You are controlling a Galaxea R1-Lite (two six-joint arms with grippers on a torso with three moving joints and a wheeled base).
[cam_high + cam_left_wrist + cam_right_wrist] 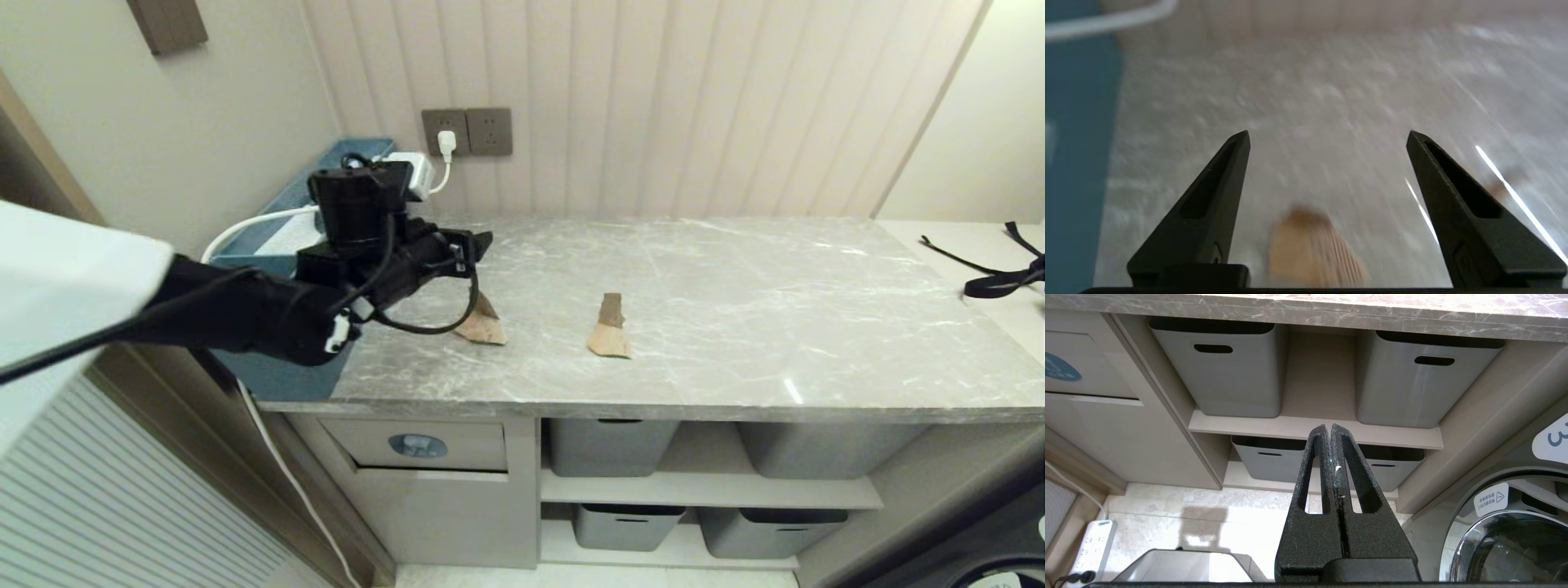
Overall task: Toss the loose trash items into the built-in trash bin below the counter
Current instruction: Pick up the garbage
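Note:
Two tan cardboard scraps lie on the grey marble counter [735, 310]: one scrap [483, 322] at the left and another scrap [611, 327] near the middle. My left gripper [478, 245] hovers just above and behind the left scrap, open and empty. In the left wrist view the gripper [1327, 134] stands wide, the near scrap [1310, 249] lies below it on the counter [1331, 81], and the second scrap [1504, 183] is a blur beyond one finger. The built-in trash bin [418, 445] with its blue sticker sits below the counter's left end. My right gripper [1329, 426] is shut and empty, held low in front of the shelves.
A long blue box [286, 237] with a white cable and a plugged charger [412, 171] sits behind the left arm. Grey tubs [608, 445] fill the shelves under the counter. A black strap [1000, 278] lies at the far right. A washing machine [1515, 531] and a power strip [1094, 543] are near the floor.

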